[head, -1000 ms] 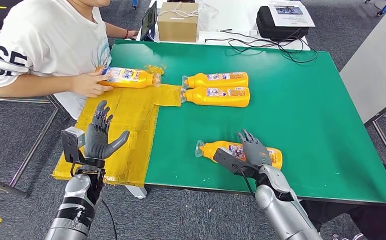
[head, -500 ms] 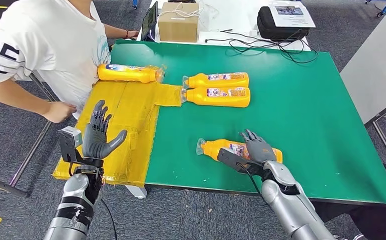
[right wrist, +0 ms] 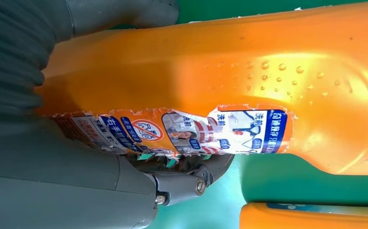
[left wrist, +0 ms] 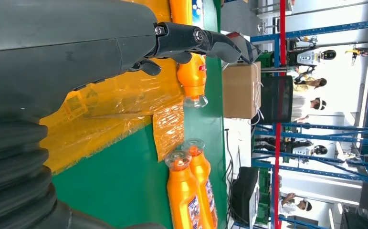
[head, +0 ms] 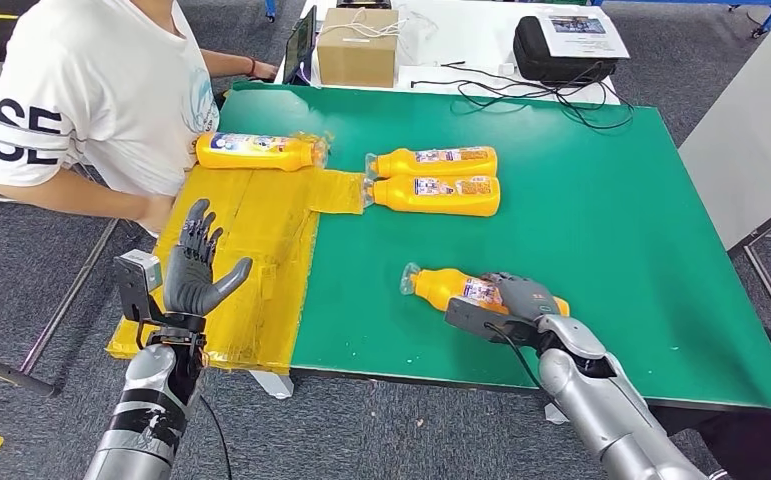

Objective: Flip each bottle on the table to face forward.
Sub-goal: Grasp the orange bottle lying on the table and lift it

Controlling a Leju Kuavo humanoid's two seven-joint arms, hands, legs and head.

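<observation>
An orange detergent bottle (head: 451, 288) lies near the table's front edge, cap to the left. My right hand (head: 521, 296) grips its body from above; up close its fingers (right wrist: 182, 183) wrap around the labelled side of the bottle (right wrist: 220, 71). Two more orange bottles (head: 436, 160) (head: 436, 193) lie side by side mid-table with caps to the left. Another bottle (head: 256, 150) rests on the yellow mat (head: 251, 250) at the back left. My left hand (head: 197, 272) is raised above the mat's front, fingers spread, holding nothing; the left wrist view shows that hand (left wrist: 77, 47) above the mat.
A person in a white shirt (head: 101, 90) stands at the table's left side, close to the mat. A cardboard box (head: 356, 45), a black case (head: 561, 45) and loose cables (head: 521, 85) sit beyond the green table (head: 611, 220). A white table (head: 751, 140) flanks the right.
My right hand's fingers have closed around the near bottle, which has shifted slightly right and away. The person's hand has let go of the bottle on the mat and pulled back.
</observation>
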